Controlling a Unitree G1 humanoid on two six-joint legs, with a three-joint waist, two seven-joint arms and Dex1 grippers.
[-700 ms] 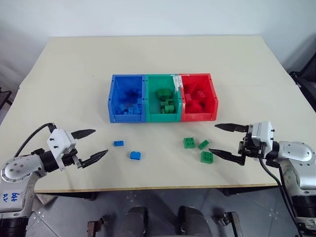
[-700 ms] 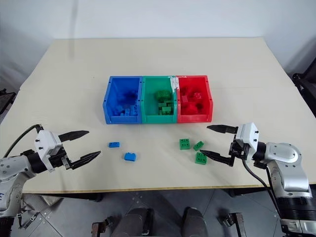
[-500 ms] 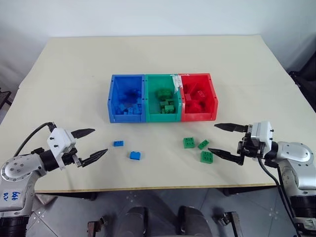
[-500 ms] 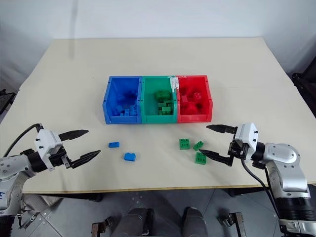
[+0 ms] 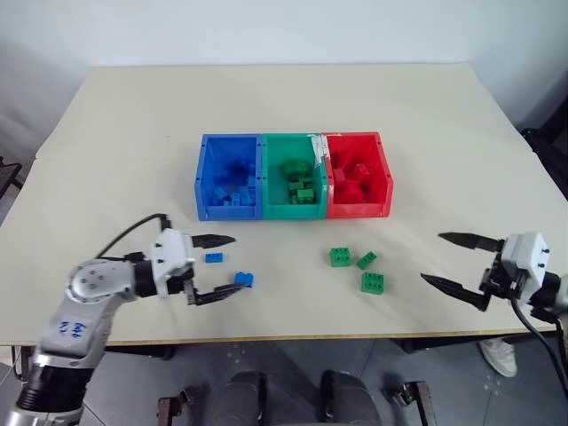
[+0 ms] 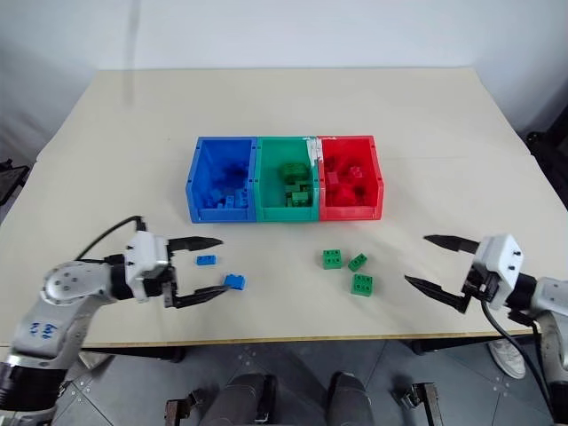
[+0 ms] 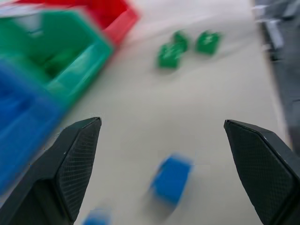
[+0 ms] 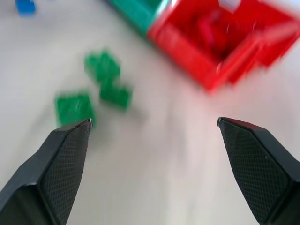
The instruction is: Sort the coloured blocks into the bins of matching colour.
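Three joined bins stand mid-table: blue point(image 5: 228, 211), green point(image 5: 294, 211) and red point(image 5: 358, 209), each with blocks inside. Two blue blocks lie loose in front of the blue bin, a small one point(image 5: 213, 258) and a larger one point(image 5: 244, 280). In front of the red bin lie three green blocks point(image 5: 339, 256), point(image 5: 366, 259), point(image 5: 372, 282). My left gripper point(image 5: 236, 263) is open, low over the table. The small blue block lies between its fingers and the larger one lies some way below its near fingertip. My right gripper point(image 5: 431, 256) is open and empty, to the right of the green blocks.
The beige table point(image 5: 133, 133) has wide bare room behind and beside the bins. Its front edge runs just below both grippers. A white tag point(image 5: 317, 146) sits on the wall between the green and red bins.
My left gripper has swung right, from the table's left edge to the two loose blue blocks. My right gripper has drawn back to the right, away from the green blocks. The blocks lie unmoved.
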